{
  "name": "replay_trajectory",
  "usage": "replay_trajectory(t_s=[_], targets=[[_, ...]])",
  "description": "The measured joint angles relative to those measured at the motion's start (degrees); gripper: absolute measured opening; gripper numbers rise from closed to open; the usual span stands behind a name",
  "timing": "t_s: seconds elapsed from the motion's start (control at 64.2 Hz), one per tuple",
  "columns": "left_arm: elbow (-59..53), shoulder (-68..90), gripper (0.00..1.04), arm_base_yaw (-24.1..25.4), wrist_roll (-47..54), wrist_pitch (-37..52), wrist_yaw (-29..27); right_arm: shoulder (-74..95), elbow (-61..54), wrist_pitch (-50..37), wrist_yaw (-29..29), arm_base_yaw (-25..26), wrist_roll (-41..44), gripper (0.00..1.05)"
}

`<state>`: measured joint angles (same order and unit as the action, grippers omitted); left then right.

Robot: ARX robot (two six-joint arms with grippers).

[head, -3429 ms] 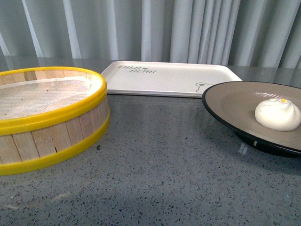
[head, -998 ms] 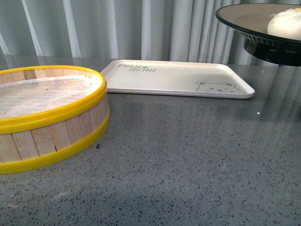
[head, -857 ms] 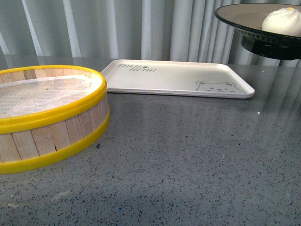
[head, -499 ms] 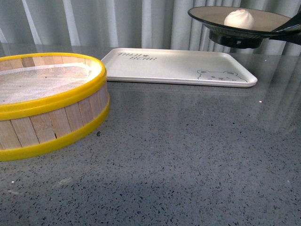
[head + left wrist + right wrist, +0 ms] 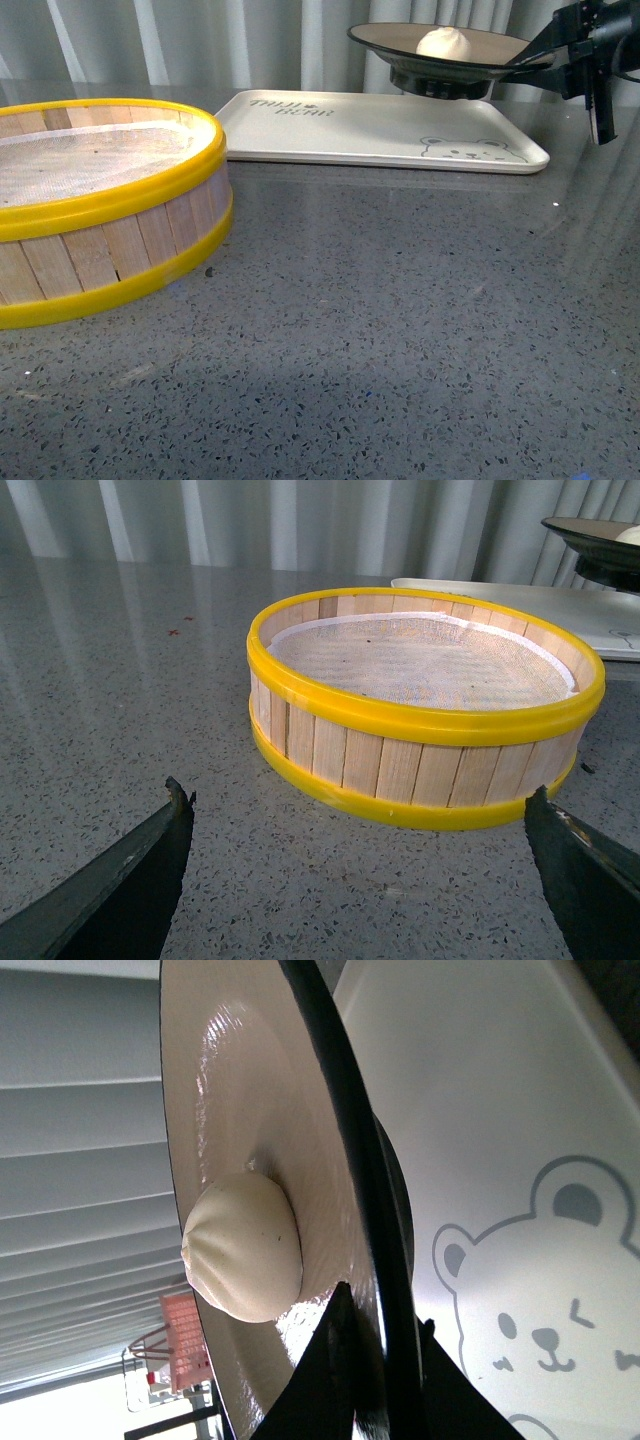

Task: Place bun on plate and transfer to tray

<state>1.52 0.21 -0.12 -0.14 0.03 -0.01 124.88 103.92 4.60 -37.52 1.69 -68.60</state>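
Observation:
The black-rimmed beige plate (image 5: 440, 58) hangs in the air over the far right part of the cream tray (image 5: 370, 130), carrying the white bun (image 5: 444, 42). My right gripper (image 5: 535, 62) is shut on the plate's right rim. In the right wrist view the black fingers pinch the plate's rim (image 5: 345, 1150), with the bun (image 5: 245, 1245) resting on the beige inside and the tray's bear drawing (image 5: 540, 1300) beyond. My left gripper (image 5: 360, 815) stands open low over the table, apart from everything, facing the steamer basket.
A yellow-rimmed wooden steamer basket (image 5: 90, 215) with a white cloth liner sits at the left of the grey speckled table (image 5: 380, 330). Grey curtains hang behind the tray.
The plate with the bun was lifted off the table at the right, then carried left and farther away. It now hangs lower over the tray. My right gripper has come into view.

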Motion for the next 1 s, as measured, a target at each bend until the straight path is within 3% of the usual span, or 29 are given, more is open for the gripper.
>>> replay_trajectory(t_s=[0.358, 0.873, 0.998], targets=[[0.0, 0.0, 0.98, 0.0, 0.0, 0.0, 0.0, 5.0, 3.6, 3.1, 1.9, -1.5, 1.4, 0.03], [0.0, 0.0, 0.98, 0.0, 0.0, 0.0, 0.0, 4.0, 0.1, 0.9, 2.7, -1.5, 1.9, 0.03], [0.0, 0.0, 0.98, 0.0, 0.0, 0.0, 0.0, 3.5, -0.6, 0.8, 3.0, -1.4, 1.9, 0.21]])
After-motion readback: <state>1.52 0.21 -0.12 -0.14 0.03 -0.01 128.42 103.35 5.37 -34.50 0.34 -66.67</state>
